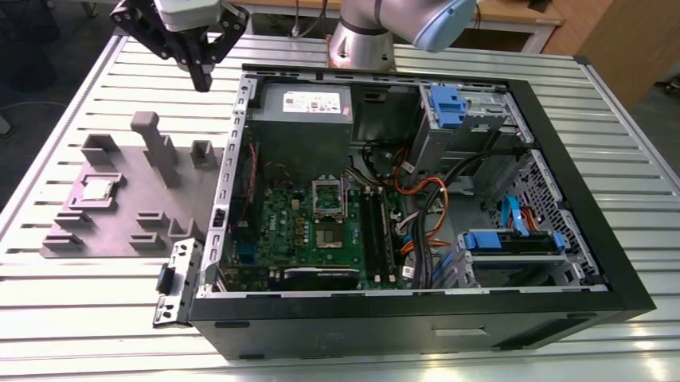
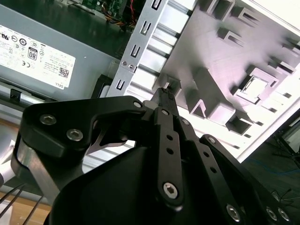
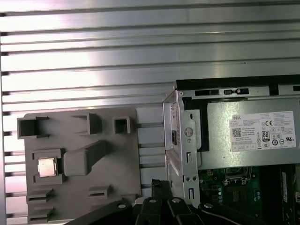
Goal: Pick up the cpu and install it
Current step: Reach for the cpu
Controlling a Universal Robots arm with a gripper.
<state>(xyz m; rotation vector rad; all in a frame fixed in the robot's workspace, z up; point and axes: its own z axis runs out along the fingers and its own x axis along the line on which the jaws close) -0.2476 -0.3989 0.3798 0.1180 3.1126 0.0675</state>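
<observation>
Your gripper (image 1: 202, 78) hangs over the slatted table (image 1: 64, 318), just outside the case (image 1: 425, 326) at its far corner on the exterior view's left. The fingers are pressed together into one dark tip and there's nothing between them. You can see that same closed tip in both wrist views (image 2: 165, 90) (image 3: 160, 184).

The cpu (image 1: 98, 189) is well apart from the gripper. It lies flat in a square pocket of the grey tray (image 1: 117, 231), which sits on the table beside the case, on the exterior view's left. The silvery top faces up, with a tan rim just showing around it. It's square, so there's no long axis to call, and its edges run in line with the pocket walls and the tray's sides. The first wrist view shows it seated level in that pocket (image 3: 47, 167). The second wrist view catches it further off (image 2: 253, 86), past the tray's upright blocks.

Between the fingertip and the cpu stand the tray's tall posts (image 1: 158, 147).

Inside the case, the silver socket frame (image 1: 327, 193) sits on the green board (image 1: 287, 223). The grey power supply (image 1: 302, 127) is just beyond it, close to your gripper.
</observation>
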